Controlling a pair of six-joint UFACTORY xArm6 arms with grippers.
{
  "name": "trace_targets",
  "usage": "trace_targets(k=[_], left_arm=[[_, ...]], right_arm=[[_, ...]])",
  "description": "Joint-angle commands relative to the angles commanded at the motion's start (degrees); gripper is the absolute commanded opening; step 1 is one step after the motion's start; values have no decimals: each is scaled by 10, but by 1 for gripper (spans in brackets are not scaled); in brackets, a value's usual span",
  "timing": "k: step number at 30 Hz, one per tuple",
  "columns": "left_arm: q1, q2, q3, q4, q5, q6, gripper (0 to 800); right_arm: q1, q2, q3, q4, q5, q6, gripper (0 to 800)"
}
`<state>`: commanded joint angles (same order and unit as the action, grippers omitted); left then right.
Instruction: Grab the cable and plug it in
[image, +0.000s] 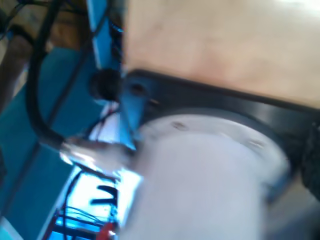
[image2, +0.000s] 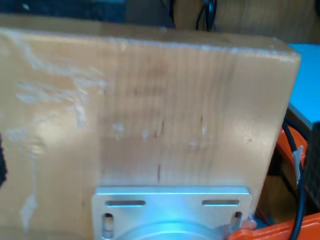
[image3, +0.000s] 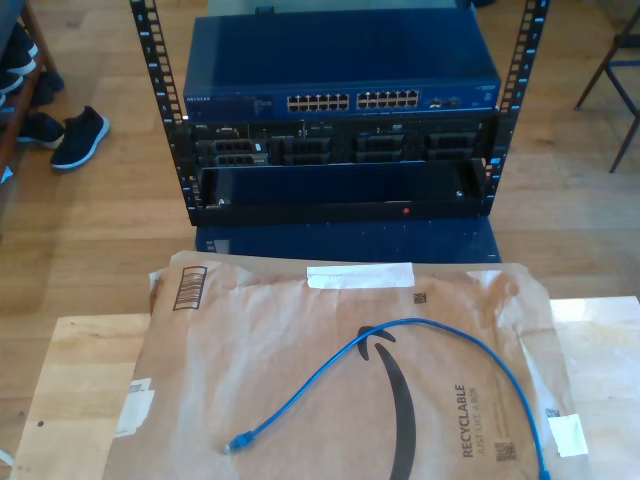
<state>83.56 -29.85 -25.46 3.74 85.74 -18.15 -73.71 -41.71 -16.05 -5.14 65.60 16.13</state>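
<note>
Blue cable (image3: 440, 335) lies loose on the flattened cardboard sheet (image3: 300, 400), with no gripper near it.

In the exterior view the cable arcs across the lower middle of the frame, one plug end (image3: 238, 443) at the lower left of the sheet and the other end running off the bottom right; a rack with a network switch (image3: 340, 90) stands in the upper half. My first wrist view, blurred, shows a white arm base (image: 200, 175) by a wooden board; my second shows a wooden board (image2: 140, 110) and a metal plate (image2: 172, 205). My first gripper and my second gripper are both open.

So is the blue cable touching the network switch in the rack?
Apart. The exterior view shows the blue cable lying on brown packaging paper, with bare paper and floor between it and the network switch.
</note>
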Motion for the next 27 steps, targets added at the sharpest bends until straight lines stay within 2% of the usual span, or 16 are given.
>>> trace_targets(k=[2,4,9,13,15,19,24,27], left_arm=[[-30,-2,-31,-8,47,-37,799],[-81,-5,-56,-38,72,-84,798],[-242,9,-108,-67,69,-243,798],[-393,9,-132,-78,69,-394,798],[-443,10,-137,-89,67,-445,798],[-498,11,-135,-133,53,-493,798],[-516,38,-133,-153,23,-518,798],[-543,44,-130,-153,9,-535,798]], right_arm=[[35,0,-14,0,0,31,797],[72,0,-32,0,0,76,796],[198,4,-69,1,-4,219,796],[343,5,-91,1,-2,343,794],[417,6,-113,0,3,408,794],[547,31,-135,1,5,540,794],[721,120,-187,0,6,674,793],[808,173,-231,1,4,742,793]])
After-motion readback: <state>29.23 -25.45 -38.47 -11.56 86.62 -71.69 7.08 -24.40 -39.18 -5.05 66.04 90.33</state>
